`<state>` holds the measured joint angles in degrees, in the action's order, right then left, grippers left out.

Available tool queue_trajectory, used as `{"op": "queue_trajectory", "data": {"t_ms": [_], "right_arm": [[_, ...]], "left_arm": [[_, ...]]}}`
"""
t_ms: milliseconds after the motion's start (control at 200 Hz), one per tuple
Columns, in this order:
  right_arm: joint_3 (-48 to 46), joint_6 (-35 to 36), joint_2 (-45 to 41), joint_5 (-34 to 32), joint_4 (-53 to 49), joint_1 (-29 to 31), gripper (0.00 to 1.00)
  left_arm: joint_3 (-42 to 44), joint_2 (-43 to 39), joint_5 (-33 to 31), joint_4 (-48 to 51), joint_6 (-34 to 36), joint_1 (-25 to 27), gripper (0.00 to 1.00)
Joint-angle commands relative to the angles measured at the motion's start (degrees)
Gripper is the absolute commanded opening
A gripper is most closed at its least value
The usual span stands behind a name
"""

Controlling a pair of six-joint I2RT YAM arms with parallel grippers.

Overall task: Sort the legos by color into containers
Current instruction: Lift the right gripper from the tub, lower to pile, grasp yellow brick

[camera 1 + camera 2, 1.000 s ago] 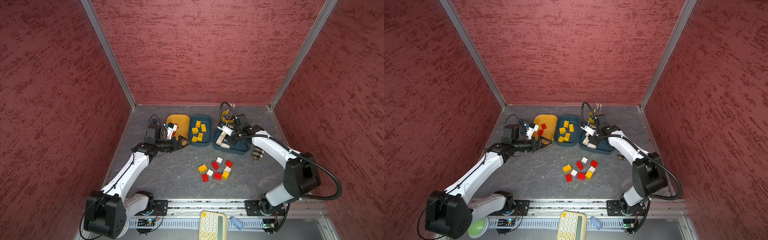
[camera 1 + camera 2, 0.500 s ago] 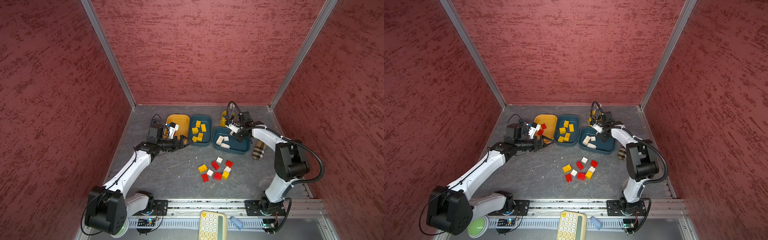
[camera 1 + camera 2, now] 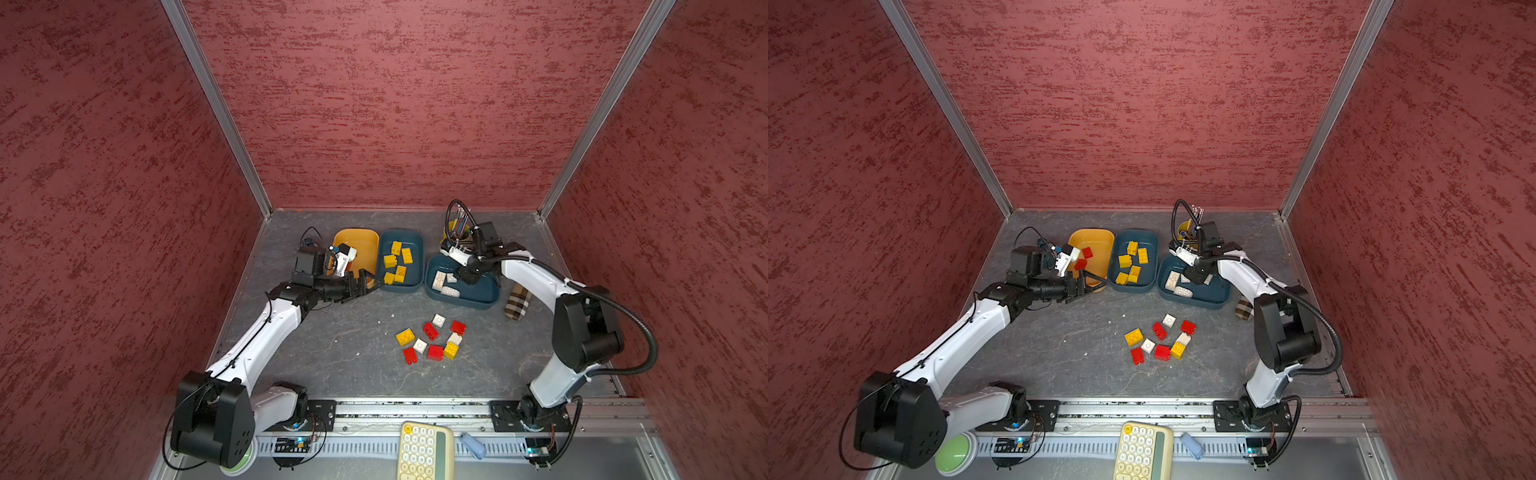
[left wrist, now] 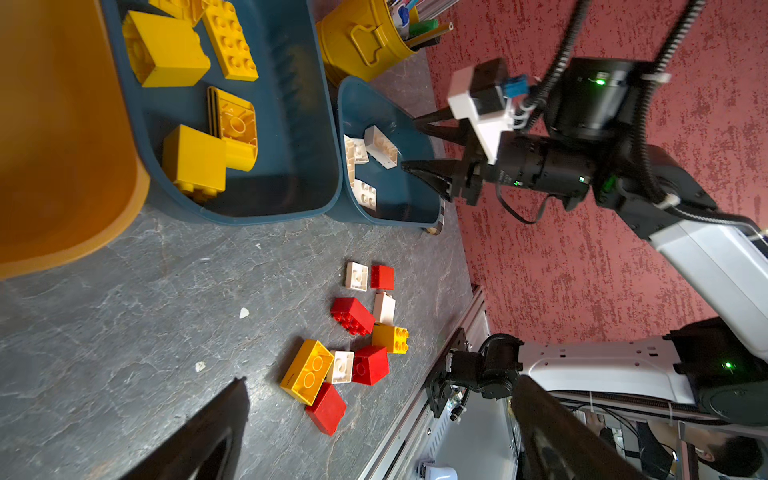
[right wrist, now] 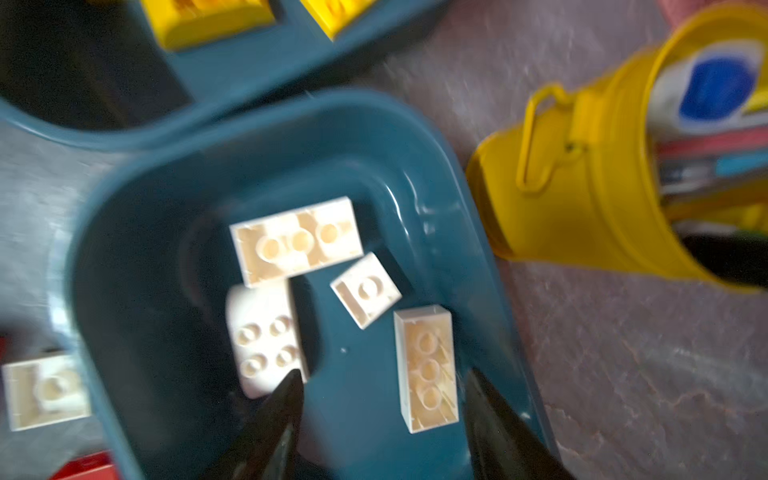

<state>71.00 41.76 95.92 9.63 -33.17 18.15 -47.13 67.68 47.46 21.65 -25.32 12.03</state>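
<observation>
2 red studded bricks (image 3: 1087, 252) are lying in the shallow orange-yellow plastic tub (image 3: 1100, 239), and the left arm's wrist camera (image 3: 1067, 255) is covering much of that tub's near side in both top views. The left gripper (image 3: 372, 280) is hanging just in front of it, jaws spread wide with nothing between them.

5 yellow bricks (image 3: 390, 261) are sitting in the middle dark teal tub (image 3: 415, 276). The right gripper (image 5: 382, 374) is hovering over the right dark teal tub (image 5: 145, 270), jaws apart and gripping nothing. It is blocking part of the 4 white bricks (image 5: 297, 241) there in both top views.

9 loose bricks (image 3: 435, 352), 4 red, 3 white and 2 yellow, are lying bunched on the grey table (image 3: 332, 345).

Blur is smearing the right wrist view, so the white item in the small yellow cup of pens (image 5: 582, 187) is showing only a blue patch, unreadable. The lower edge is cutting off the cream keypad (image 3: 422, 453), its key markings too small to read. The checked fabric roll (image 3: 1244, 309) is peeking from behind the right arm (image 3: 1283, 328).
</observation>
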Motion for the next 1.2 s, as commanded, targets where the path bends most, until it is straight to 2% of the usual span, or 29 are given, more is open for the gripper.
{"op": "queue_trajectory", "data": {"t_ms": [0, 210, 461, 746, 1197], "right_arm": [[-2.6, 0.1, -5.7, 6.0, -0.7, 5.7, 0.64], [-9.1, 0.7, -9.6, 9.2, 2.1, 17.1, 0.67], [-12.0, 1.8, -7.7, 12.3, 3.1, 26.3, 0.68], [-9.8, 4.3, 0.7, 9.6, 0.4, 29.6, 0.67], [-7.3, 5.6, 6.7, 7.6, 2.6, 31.9, 0.65]], "left_arm": [[-1.5, -1.9, -0.6, 3.4, 3.0, -1.8, 0.99], [-1.6, -3.6, -0.5, 7.1, 5.3, -4.7, 0.99], [-0.9, -5.7, -0.4, 9.3, 6.6, -6.9, 0.99], [-0.5, -6.5, -0.3, 10.2, 7.5, -7.9, 0.99], [0.4, -6.7, 0.3, 10.4, 8.4, -9.2, 0.99]]}}
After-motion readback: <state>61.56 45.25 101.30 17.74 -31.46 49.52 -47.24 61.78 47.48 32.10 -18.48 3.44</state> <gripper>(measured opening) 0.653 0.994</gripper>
